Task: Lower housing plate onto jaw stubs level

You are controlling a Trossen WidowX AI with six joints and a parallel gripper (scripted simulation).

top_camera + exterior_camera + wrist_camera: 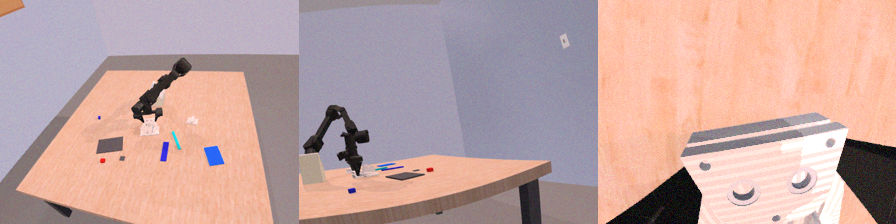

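The pale housing plate [149, 119] [768, 175] has two large round holes and small corner holes. My gripper [148, 121] [358, 174] is shut on it, one black finger at each side edge. In the wrist view a second pale layer shows behind the plate's far edge, with a thin gap between. A white assembly [149, 133] [373, 175] lies on the table directly below and in front of the fingers. The plate and fingers hide most of the jaws and stubs. I cannot tell whether the plate touches the stubs or is level.
A beige block [159, 101] [311, 168] stands behind the gripper. A small white piece [192, 121] lies to the right. A black mat [110, 145] [405, 176], red cube [102, 160] [430, 169], blue bar [164, 151], cyan bar [176, 140] and blue plate [214, 155] lie around.
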